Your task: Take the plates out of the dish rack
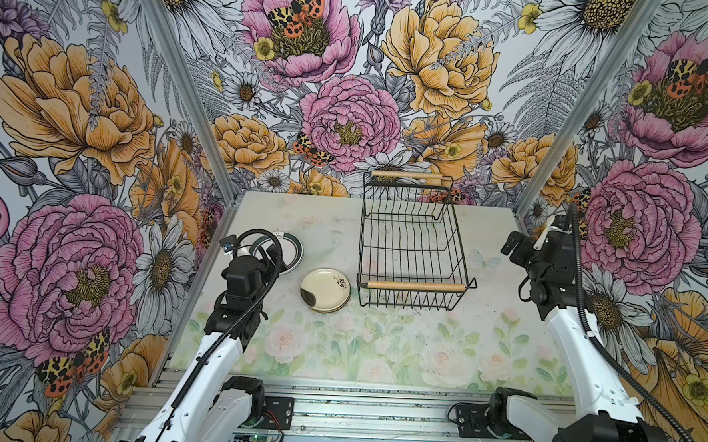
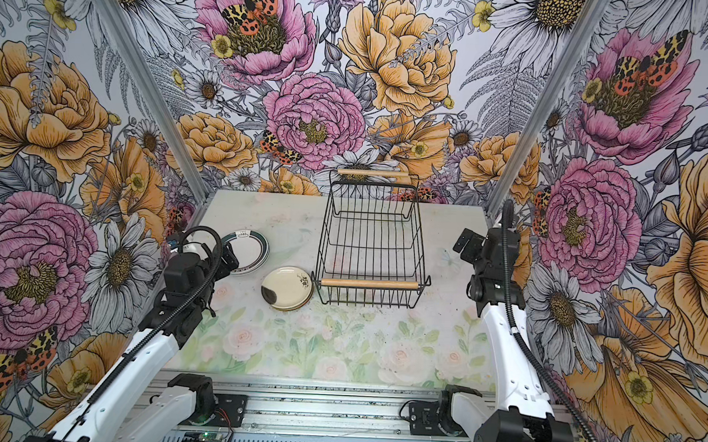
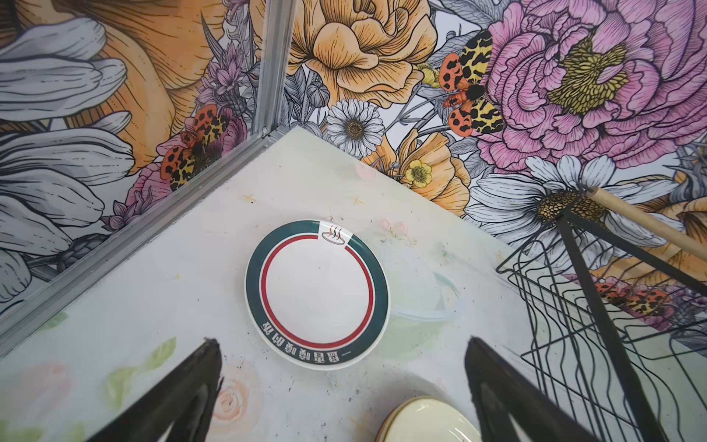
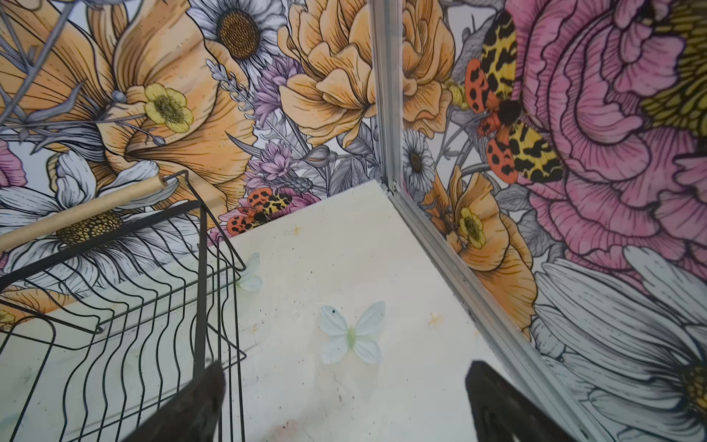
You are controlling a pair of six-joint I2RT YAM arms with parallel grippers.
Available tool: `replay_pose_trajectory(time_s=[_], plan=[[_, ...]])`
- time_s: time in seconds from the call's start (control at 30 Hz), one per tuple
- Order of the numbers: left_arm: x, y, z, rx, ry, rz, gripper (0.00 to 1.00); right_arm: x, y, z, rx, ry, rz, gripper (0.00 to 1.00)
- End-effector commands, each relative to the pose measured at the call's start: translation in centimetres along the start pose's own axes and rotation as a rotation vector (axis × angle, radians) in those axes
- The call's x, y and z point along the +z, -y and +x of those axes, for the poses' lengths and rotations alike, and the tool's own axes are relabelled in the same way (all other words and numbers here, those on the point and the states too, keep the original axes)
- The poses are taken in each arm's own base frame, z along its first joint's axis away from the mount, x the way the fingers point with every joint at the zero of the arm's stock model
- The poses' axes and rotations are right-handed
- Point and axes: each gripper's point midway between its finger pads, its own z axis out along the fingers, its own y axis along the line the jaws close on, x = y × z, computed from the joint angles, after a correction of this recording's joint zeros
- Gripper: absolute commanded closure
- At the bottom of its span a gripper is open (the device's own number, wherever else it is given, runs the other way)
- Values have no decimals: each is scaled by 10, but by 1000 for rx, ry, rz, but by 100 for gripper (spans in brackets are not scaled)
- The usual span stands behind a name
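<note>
The dish rack (image 1: 415, 286) (image 2: 369, 284), a black wire basket with two wooden rod handles, stands at the back middle of the table with nothing in it. To its left a white plate with a dark green rim (image 1: 294, 248) (image 2: 255, 246) (image 3: 317, 292) lies flat, partly hidden by my left arm. A small stack of cream plates (image 1: 324, 290) (image 2: 286, 288) (image 3: 428, 421) sits beside the rack's front corner. My left gripper (image 3: 343, 344) hovers open and empty over the table by the left side of the green-rimmed plate. My right gripper (image 1: 513, 247) (image 4: 346, 365) hangs open and empty, right of the rack (image 4: 201, 287).
Floral walls with aluminium posts (image 1: 177, 75) (image 1: 587, 97) close in the table on three sides. A metal rail (image 1: 354, 413) with both arm bases runs along the front edge. The mat (image 1: 379, 348) carries printed roses and a pale butterfly (image 4: 352, 333).
</note>
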Motion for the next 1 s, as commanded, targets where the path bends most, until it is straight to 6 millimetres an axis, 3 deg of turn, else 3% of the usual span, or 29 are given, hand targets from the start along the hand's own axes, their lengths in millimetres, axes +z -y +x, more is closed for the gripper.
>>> replay_pose_trajectory(time_s=[0.0,0.13,0.23,0.33,0.43,0.57,0.67,0.83,0.97], plan=[[14,3,-32,44,184,-33,1,-7,-18,-20,-127,250,-107,1],[39,9,-28,120,255,-60,1,-21,-29,2,-200,446,-211,1],[54,19,-15,165,261,-32,1,-10,-27,29,-221,337,-218,1],[62,24,-1,208,263,-17,1,-4,-8,45,-111,274,-128,0],[72,27,16,242,255,5,1,-2,-5,58,-151,259,-119,0],[76,29,21,263,307,7,1,9,2,71,-114,215,-92,0],[71,40,23,294,310,48,1,14,11,82,-90,188,-46,0],[57,46,8,393,259,38,1,17,18,94,-62,157,-18,1],[46,29,13,405,248,32,1,21,18,99,-62,152,-20,1]])
